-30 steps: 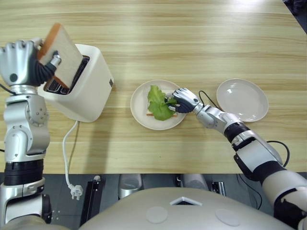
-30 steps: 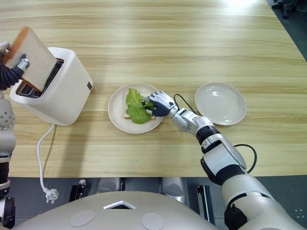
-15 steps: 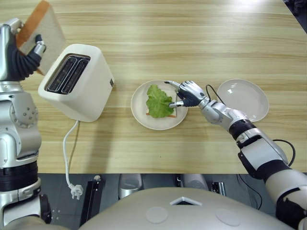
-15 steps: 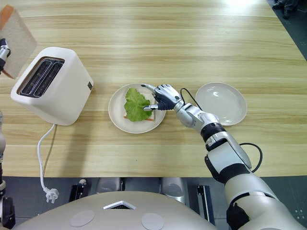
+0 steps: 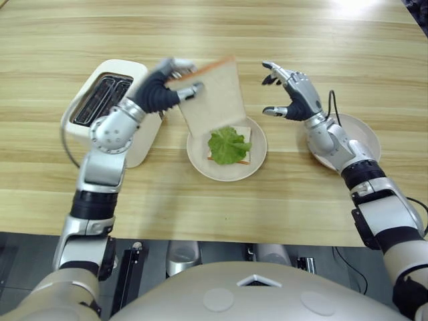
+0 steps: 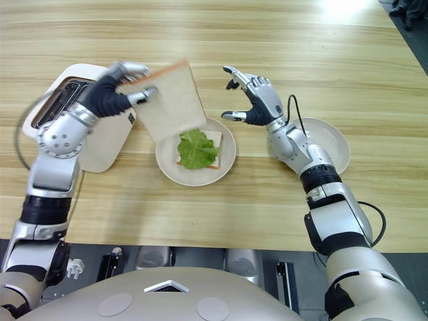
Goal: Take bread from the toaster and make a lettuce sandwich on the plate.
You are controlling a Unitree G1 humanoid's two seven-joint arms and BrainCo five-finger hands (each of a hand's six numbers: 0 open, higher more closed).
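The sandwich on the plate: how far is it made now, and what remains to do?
Done: a bottom slice lies on the plate with the lettuce on it. In hand: the left hand holds the second slice, tilted, over the plate's far left edge; the right hand is open and raised beside it. Left: lay that slice flat on the lettuce and let go.
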